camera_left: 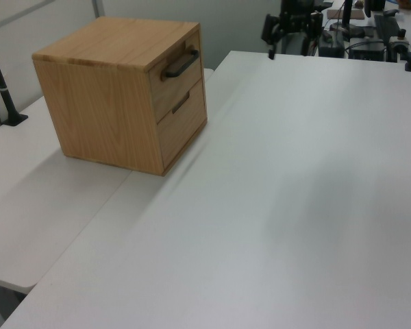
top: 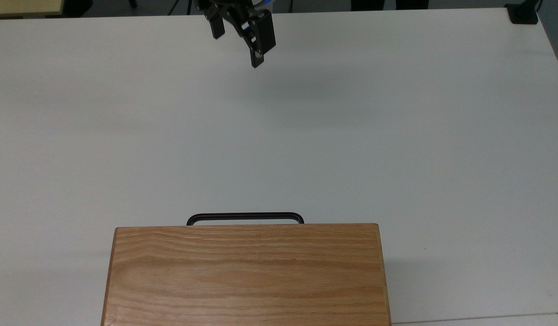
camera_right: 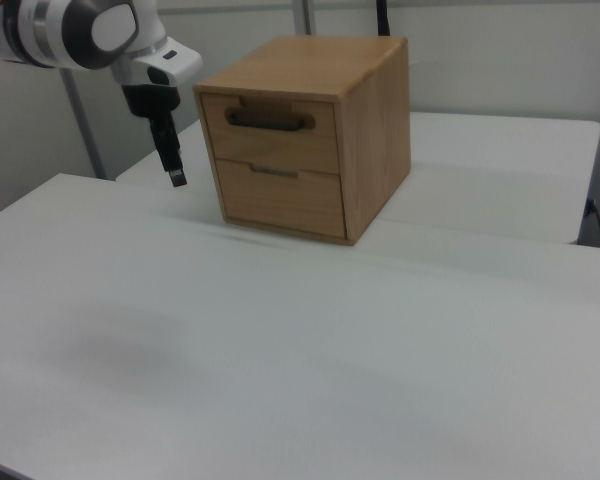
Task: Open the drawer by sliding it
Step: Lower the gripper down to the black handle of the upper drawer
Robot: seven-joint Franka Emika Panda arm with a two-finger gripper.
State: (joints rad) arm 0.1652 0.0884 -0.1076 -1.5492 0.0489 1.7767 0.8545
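While well apart from the drawer, jaws wide, pointing down above the table.

The cabinet is showing matt oak-grain wood. Its drawer is wearing a thin black metal handle. The table is looking smooth, matt white

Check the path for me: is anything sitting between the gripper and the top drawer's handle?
Nothing visible. The gripper, fingers apart, hangs over bare white table, and the stretch to the drawer and its black handle holds no objects.
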